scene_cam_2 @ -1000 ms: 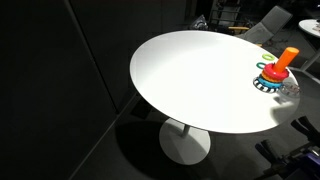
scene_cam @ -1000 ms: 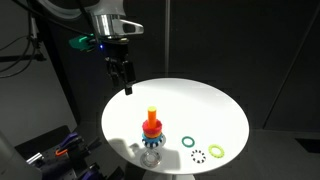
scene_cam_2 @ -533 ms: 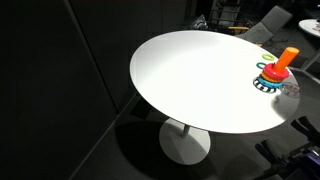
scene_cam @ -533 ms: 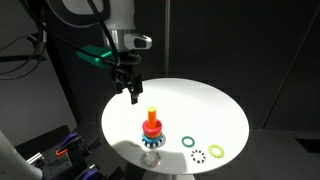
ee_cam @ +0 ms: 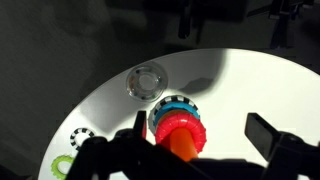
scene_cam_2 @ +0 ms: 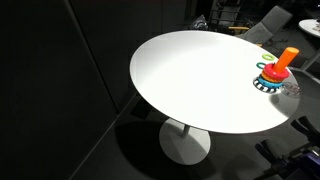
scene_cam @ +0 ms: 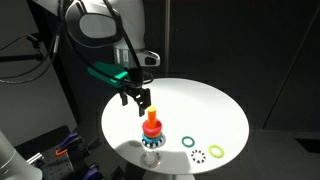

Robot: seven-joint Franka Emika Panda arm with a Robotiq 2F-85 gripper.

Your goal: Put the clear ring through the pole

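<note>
Swinging in from the upper left of the frame, the gripper [scene_cam: 143, 103] has dropped and slid right over the last second, and now it hangs just up-left of the pole [scene_cam: 152, 123] in an exterior view. Nothing else has budged: pole and rings sit where they were.

Why there? My read is that this is a reach for the pole itself, not a transit. The black-and-white ring [scene_cam: 198, 154] lies flat on the white table [scene_cam: 200, 100], lower right of the pole and near the front edge. It sits between the dark green ring [scene_cam: 188, 142] and the yellow-green ring [scene_cam: 216, 150], close to both but touching neither that I can see. The pole is where the gripper is heading.

The wrist view backs that up. The pole's orange top sits low in the centre, while the black-and-white ring [ee_cam: 82, 140] is off at lower left. A round glassy object [ee_cam: 146, 80] rests just beside the blue base; don't mistake it for the ring.

Pose now: the forearm comes down from the upper left and the wrist points at the table. The fingers [ee_cam: 268, 135] are spread wide with nothing held. Empty and parted, then, ready to pinch.

In the exterior view from the far side, the pole [scene_cam_2: 280, 66] stands at the right edge and the arm is out of shot.
</note>
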